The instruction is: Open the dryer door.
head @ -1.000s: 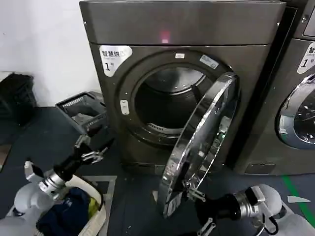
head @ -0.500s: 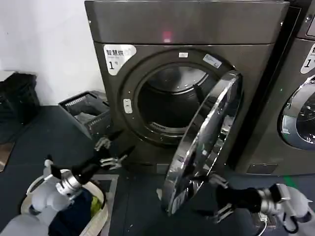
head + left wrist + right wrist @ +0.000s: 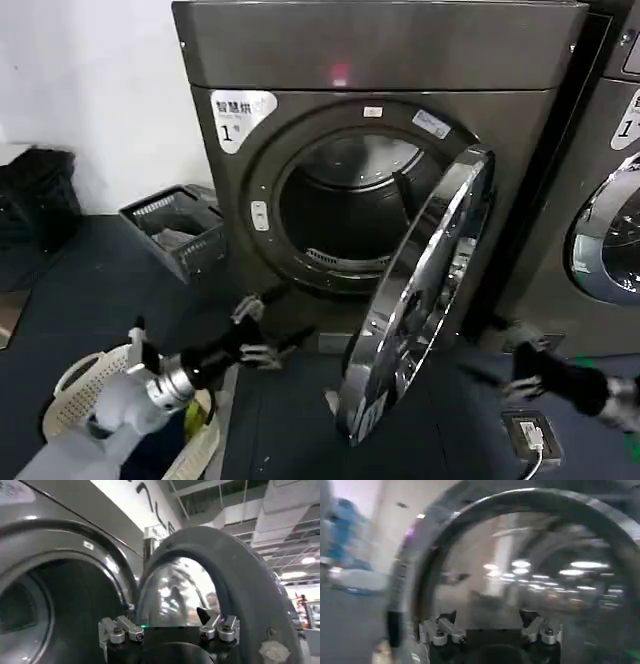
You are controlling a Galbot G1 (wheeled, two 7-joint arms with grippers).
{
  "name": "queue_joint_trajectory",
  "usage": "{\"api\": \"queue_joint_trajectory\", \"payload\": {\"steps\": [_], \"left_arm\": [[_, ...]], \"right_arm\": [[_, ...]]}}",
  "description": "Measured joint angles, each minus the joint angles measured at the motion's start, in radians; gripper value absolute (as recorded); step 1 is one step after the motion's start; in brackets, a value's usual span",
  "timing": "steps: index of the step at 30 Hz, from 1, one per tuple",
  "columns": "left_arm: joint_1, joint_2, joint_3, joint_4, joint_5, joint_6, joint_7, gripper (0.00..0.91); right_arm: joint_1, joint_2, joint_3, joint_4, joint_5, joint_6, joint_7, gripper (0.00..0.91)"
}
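Left end effector (image 3: 262, 328) spread, dryer door (image 3: 420, 300) wide open

Grey-shelled arms end in black wrists with silver, screw-studded finger links.

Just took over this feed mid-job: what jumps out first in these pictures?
The dryer door stands swung wide open, its chrome ring edge-on in front of the dark drum opening. The left gripper hovers open low before the dryer, left of the door. The right gripper sits open on the door's far side, touching nothing.
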Motion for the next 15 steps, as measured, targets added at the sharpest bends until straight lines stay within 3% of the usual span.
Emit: {"api": "queue_joint_trajectory", "payload": {"steps": [6, 15], "left_arm": [[-0.047, 0.002, 0.094, 0.023, 0.017, -0.002, -0.003, 0.907], [-0.166, -0.017, 0.261, 0.07, 0.021, -0.012, -0.004, 0.907]], "right_arm": [[-0.032, 0.063, 0.15, -0.028, 0.022, 0.006, 0.086, 0.907], [-0.135, 0.126, 0.375, 0.024, 0.029, 0.009, 0.153, 0.907]]}}
